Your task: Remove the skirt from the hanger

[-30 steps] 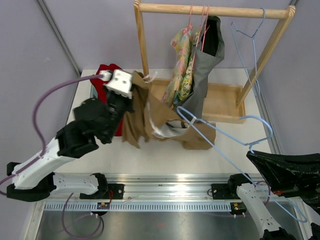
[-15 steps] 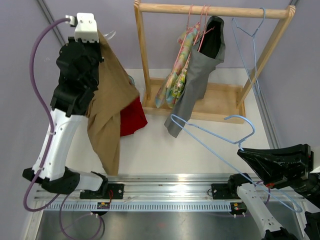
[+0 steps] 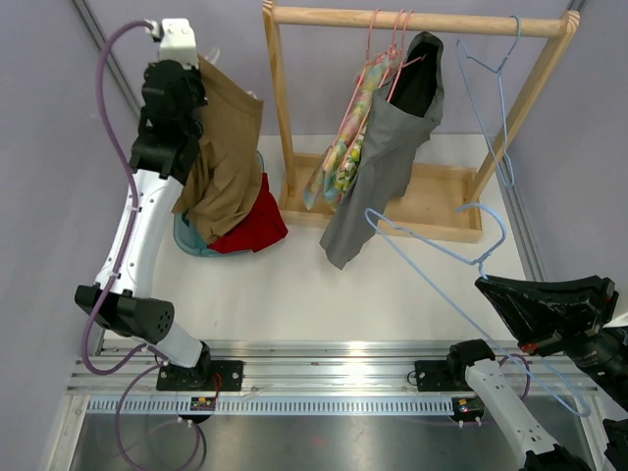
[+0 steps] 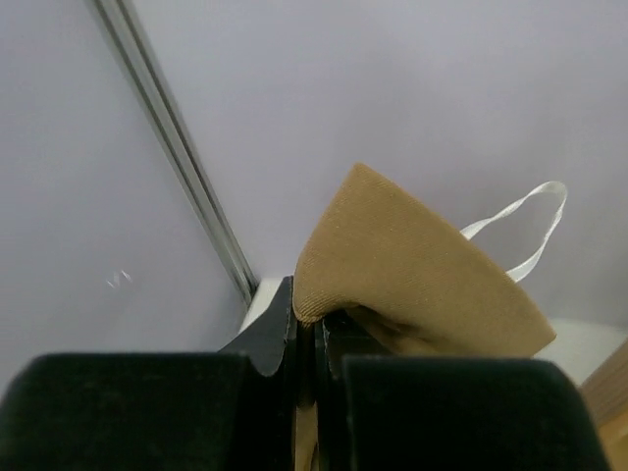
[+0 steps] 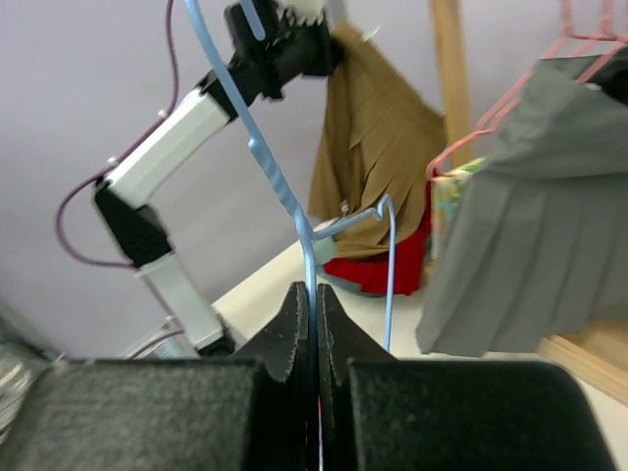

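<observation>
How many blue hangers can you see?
2. One blue hanger hangs empty at the right end of the wooden rail. The other blue hanger is pinched in the right gripper, out over the table. The hanging clothes could hide more.

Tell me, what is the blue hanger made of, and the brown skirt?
The blue hanger looks like thin wire with a smooth blue coating; it bends in slim loops. The brown skirt seems soft, matte woven cloth, hanging in pleats.

pale lilac walls [image 3: 39, 196] surround a white table [image 3: 294, 294].
</observation>
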Robot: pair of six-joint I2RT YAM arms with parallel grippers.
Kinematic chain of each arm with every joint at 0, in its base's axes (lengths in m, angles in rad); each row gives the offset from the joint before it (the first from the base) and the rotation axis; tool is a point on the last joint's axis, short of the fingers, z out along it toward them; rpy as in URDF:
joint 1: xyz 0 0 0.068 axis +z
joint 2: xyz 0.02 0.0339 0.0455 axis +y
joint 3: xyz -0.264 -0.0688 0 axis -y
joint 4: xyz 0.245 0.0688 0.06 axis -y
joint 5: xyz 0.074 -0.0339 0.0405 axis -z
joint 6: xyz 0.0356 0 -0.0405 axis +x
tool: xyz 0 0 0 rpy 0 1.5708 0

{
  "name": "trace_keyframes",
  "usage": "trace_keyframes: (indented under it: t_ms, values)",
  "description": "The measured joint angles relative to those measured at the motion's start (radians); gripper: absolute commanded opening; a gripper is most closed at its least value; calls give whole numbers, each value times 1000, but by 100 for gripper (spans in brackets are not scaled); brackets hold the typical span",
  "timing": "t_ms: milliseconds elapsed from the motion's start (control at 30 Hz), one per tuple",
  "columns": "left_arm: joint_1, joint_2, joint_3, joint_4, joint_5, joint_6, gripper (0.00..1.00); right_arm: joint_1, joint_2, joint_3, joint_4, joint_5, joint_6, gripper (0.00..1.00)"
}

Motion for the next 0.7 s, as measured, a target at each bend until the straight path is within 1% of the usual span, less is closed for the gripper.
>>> trace_keyframes:
  t_ms: [33, 67, 100, 133, 167, 200, 300, 400, 467, 533, 700]
  values:
    - [0, -8, -69, 20, 3, -11, 4, 0, 4, 3, -9, 31, -5, 0]
    - [1, -10, -133, 31, 3, -28, 12, 2, 11, 5, -16, 64, -10, 0]
    - [2, -6, -188, 31, 2, -43, 25, 2, 21, 8, -22, 91, -13, 0]
    - [3, 2, -228, 29, 3, -57, 49, 3, 34, 9, -24, 119, -16, 0]
    - [5, 15, -286, 26, 0, -88, 95, 3, 50, 12, -24, 148, -18, 0]
    - [9, 27, -325, 9, -2, -122, 99, 3, 68, 14, -22, 177, -19, 0]
    - [20, 47, -396, -64, -3, -223, 99, 3, 122, 14, -14, 280, -26, 0]
    - [23, 3, -480, -112, 6, -307, 99, 3, 179, 6, 24, 377, -42, 0]
    - [19, -86, -565, -138, 25, -349, 99, 3, 219, 3, 54, 424, -53, 0]
    - [9, -230, -674, -145, 48, -382, 99, 3, 265, 4, 87, 464, -63, 0]
    - [-28, -584, -867, -185, 98, -440, 99, 3, 390, 39, 168, 545, -95, 0]
